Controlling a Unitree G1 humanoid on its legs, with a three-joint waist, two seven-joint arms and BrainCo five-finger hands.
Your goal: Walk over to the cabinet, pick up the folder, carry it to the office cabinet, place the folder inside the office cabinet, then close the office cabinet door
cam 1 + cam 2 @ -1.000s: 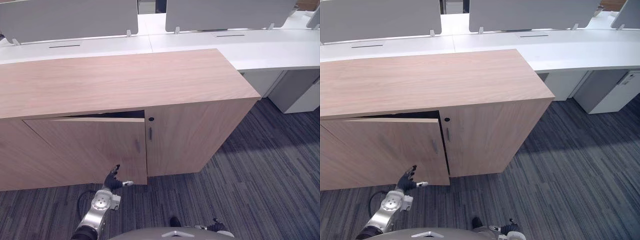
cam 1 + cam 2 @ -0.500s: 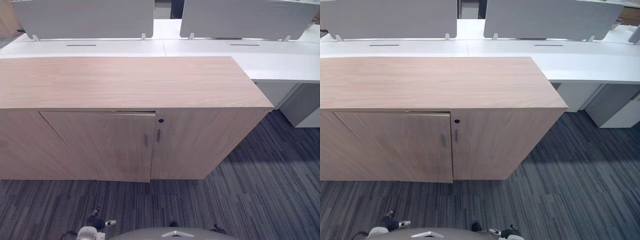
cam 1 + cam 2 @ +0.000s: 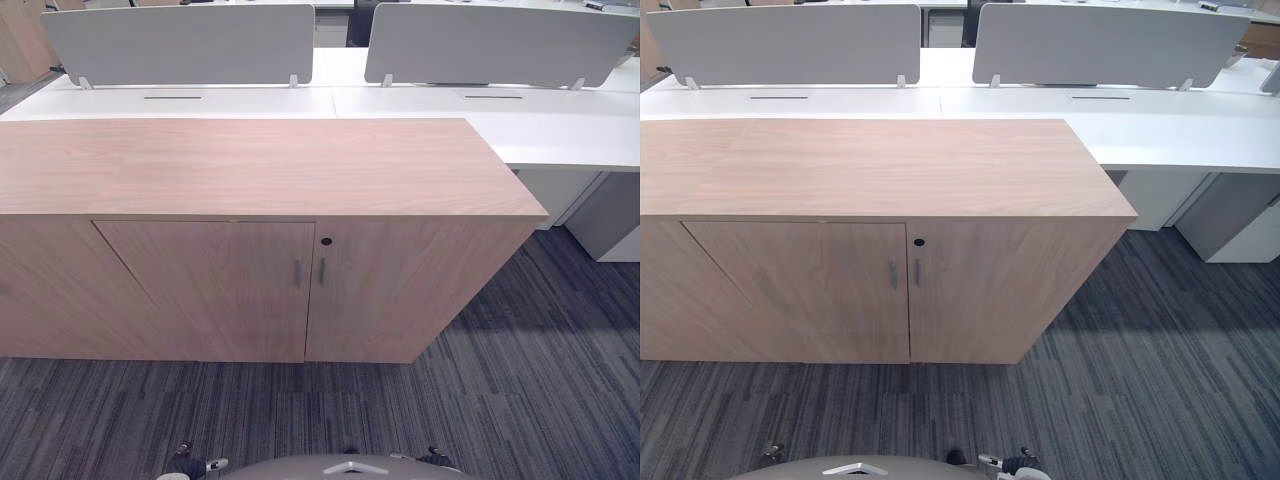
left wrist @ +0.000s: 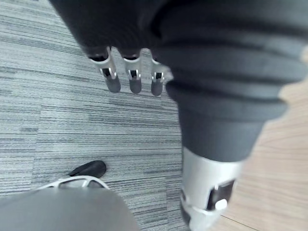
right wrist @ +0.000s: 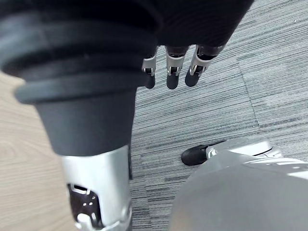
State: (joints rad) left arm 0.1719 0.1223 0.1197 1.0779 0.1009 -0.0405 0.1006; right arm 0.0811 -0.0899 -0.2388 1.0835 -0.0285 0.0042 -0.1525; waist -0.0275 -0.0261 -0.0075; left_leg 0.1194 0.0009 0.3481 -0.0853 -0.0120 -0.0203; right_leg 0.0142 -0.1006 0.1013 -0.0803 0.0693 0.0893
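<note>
Left hand (image 4: pixel 131 79) and right hand (image 5: pixel 172 72) hang low, uncurled, empty. Cabinet (image 3: pixel 250 165) stands ahead of both; its door (image 3: pixel 215 290) sits flush, nearer our left hand. We judge the folder behind it.

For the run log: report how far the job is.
Done: both doors of the office cabinet sit flush shut. In hand: nothing; the left hand and right hand hang open over carpet. Left: nothing apparent; the doors hide whether the folder is inside.
</note>
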